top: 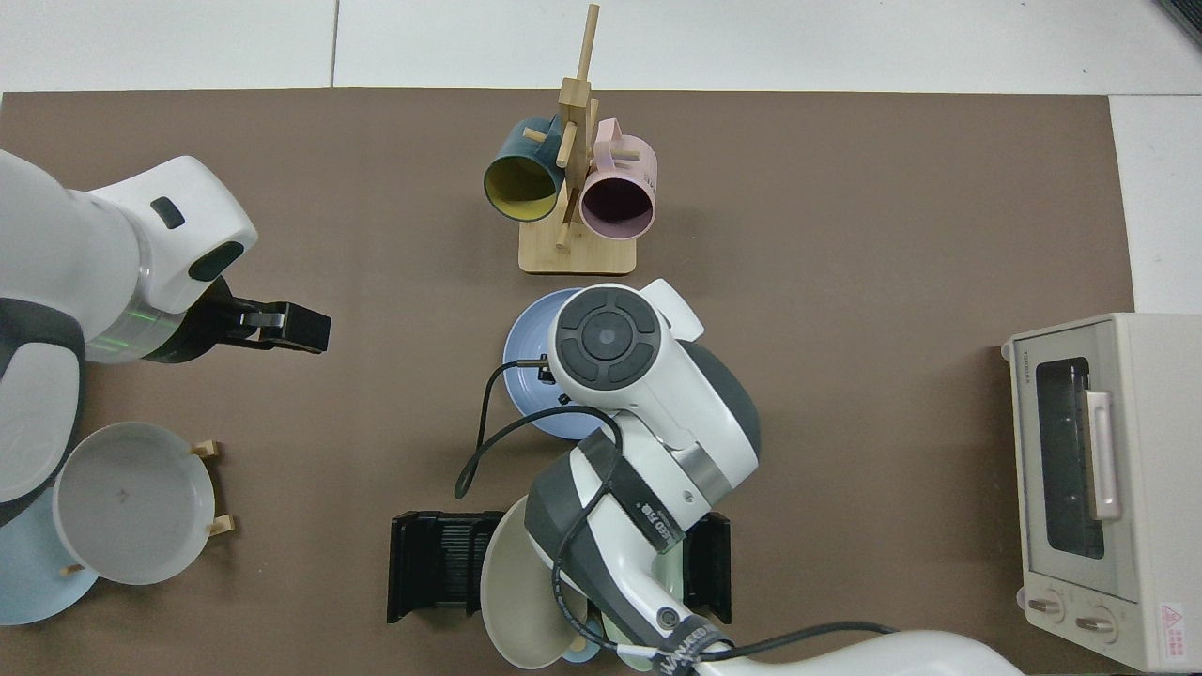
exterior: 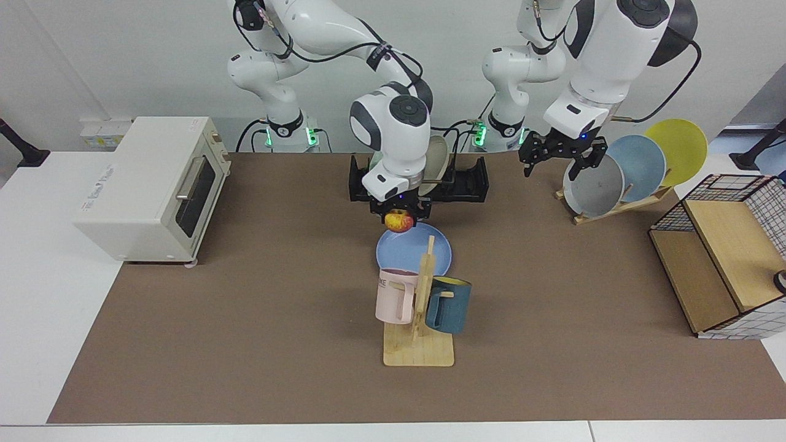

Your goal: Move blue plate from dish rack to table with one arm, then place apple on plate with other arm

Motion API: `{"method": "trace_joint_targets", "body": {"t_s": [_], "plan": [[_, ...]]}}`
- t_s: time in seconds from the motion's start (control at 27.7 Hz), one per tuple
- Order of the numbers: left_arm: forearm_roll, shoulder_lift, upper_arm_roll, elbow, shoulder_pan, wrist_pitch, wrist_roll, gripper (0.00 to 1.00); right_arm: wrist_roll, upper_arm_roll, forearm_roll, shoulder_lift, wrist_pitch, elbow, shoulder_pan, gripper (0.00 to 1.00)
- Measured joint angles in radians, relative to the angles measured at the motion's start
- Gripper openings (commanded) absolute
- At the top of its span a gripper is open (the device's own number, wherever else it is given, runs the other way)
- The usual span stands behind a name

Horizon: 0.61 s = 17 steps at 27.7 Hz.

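Note:
The blue plate [exterior: 424,253] lies flat on the brown table [exterior: 245,319], just in front of the black dish rack [exterior: 470,183]. My right gripper [exterior: 400,215] is shut on the red-and-yellow apple [exterior: 399,222], which hangs just above the plate's far rim. In the top view the right arm covers most of the blue plate [top: 524,376] and hides the apple. My left gripper [exterior: 556,161] hangs open and empty, raised beside the wooden plate stand, well away from the plate; the top view shows the left gripper [top: 302,327] too.
A mug tree [exterior: 419,307] with a pink and a teal mug stands right in front of the plate. A beige plate [exterior: 438,156] sits in the rack. A toaster oven [exterior: 147,190], a wooden stand [exterior: 620,202] with three plates and a wire basket [exterior: 724,258] line the sides.

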State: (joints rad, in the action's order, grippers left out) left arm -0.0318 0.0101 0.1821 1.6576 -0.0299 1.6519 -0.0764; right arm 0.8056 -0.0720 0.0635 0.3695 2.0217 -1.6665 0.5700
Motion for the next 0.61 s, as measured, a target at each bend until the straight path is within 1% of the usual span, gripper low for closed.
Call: {"method": "trace_joint_targets", "body": {"t_s": [0.22,0.43,0.61], "plan": [[0.0,-0.001,0.0,0.0,0.004,-0.016,0.0,1.0,0.041,0.0,0.0,0.071,0.043,0.035,0.024,0.0],[0.0,0.0,0.001,-0.004,0.006,-0.02,0.0,1.0,0.052,0.001,-0.001,0.106,0.075,0.034,0.024,0.0],[0.0,0.006,-0.001,-0.009,0.029,-0.02,-0.002,1.0,0.053,0.001,-0.001,0.132,0.094,0.029,0.025,0.0]]}}
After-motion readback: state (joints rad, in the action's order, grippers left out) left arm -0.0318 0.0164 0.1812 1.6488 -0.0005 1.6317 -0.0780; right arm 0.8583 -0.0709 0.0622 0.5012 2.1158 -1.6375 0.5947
